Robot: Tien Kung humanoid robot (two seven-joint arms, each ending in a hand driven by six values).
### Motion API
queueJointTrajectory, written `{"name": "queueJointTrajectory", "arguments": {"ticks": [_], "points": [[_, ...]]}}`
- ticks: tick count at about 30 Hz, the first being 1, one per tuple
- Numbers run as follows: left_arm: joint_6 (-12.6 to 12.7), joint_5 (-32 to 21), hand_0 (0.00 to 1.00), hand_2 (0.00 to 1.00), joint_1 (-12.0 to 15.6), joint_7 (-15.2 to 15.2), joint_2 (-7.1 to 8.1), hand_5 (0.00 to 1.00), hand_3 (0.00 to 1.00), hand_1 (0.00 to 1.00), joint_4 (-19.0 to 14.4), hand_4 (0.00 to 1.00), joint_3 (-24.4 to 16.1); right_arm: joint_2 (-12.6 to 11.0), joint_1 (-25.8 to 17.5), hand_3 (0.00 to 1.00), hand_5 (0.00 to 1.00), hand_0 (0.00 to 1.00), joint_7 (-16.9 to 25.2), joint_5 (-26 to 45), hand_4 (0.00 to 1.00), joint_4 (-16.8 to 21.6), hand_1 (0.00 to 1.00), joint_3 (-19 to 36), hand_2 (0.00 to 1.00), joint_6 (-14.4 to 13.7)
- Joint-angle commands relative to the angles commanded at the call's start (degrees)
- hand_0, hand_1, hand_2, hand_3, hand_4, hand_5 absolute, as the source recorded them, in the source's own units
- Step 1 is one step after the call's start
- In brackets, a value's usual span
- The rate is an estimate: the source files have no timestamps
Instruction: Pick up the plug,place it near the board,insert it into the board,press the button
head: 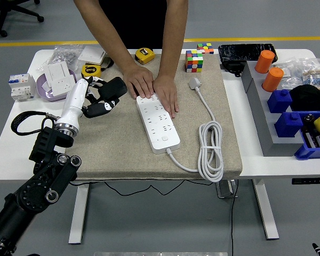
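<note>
Robotics lab, white table (266, 160), tape measure (144, 55), parts bins (288, 101)

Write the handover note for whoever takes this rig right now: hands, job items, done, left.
Left hand: shut on the black plug, over the mat's left edge, apart from the board.
Right hand: not in view.
White power strip: on the beige mat, pinned at its far end by a person's hands.
Done: plug picked up.
Left: bring it to the strip, insert it, press the strip's button.
</note>
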Motion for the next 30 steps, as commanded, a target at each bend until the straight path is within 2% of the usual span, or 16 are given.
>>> {"name": "queueJointTrajectory", "arguments": {"ticks": [1,6,7,12,13,19,20,25,26,30], "points": [[-0.2,0.9,0.466,0.414,0.0,0.1,0.00,0.200,0.413,0.472,0.2,0.671,0.0,0.0,0.0,0.795,0.942,0.756,0.0,0.0,0.998,0.0,0.766,0.0,0.751,0.0],[-2.1,4.3,0.466,0.414,0.0,0.9,0.00,0.200,0.413,0.472,3.1,0.671,1.7,0.0,0.1,0.795,0.942,0.756,0.1,0.3,0.998,0.0,0.766,-0.1,0.751,0.0],[-2.4,4.3,0.640,0.514,0.0,0.9,0.00,0.200,0.415,0.640,3.8,0.672,2.1,0.0,0.1,0.796,0.942,0.758,0.1,0.2,0.998,0.0,0.766,0.0,0.751,0.0],[-4.0,5.2,0.640,0.514,0.1,1.3,0.00,0.200,0.415,0.640,6.6,0.672,2.9,0.0,0.0,0.796,0.942,0.758,0.0,-0.1,0.998,0.0,0.766,0.4,0.751,0.0],[-4.2,5.4,0.717,0.585,0.2,1.3,0.00,0.197,0.426,0.773,7.1,0.671,3.0,0.0,0.0,0.796,0.943,0.758,0.1,0.0,0.998,0.0,0.766,0.3,0.751,0.0],[-4.2,6.5,0.717,0.585,0.5,1.4,0.00,0.197,0.426,0.773,7.8,0.671,2.7,0.0,0.0,0.796,0.943,0.758,0.1,0.0,0.998,0.0,0.766,0.2,0.751,0.1],[-4.2,6.7,0.761,0.658,0.5,1.5,0.00,0.195,0.450,0.853,7.8,0.668,2.6,0.0,-0.1,0.795,0.943,0.757,0.1,-0.1,0.998,0.0,0.766,0.2,0.751,0.1],[-4.9,8.0,0.761,0.658,0.8,1.8,0.00,0.195,0.450,0.853,8.2,0.668,2.5,0.0,-0.1,0.795,0.943,0.757,0.1,0.0,0.998,0.0,0.766,0.1,0.751,0.1],[-5.1,8.2,0.854,0.827,0.9,2.0,0.01,0.191,0.522,0.964,8.3,0.694,2.4,0.0,-0.1,0.795,0.943,0.757,0.1,0.0,0.998,0.0,0.766,0.1,0.751,0.1],[-6.0,9.1,0.854,0.827,1.0,2.6,0.09,0.191,0.522,0.964,8.4,0.694,2.3,0.1,-0.2,0.795,0.943,0.757,0.2,-0.1,0.998,0.0,0.766,0.1,0.751,0.2]]}}
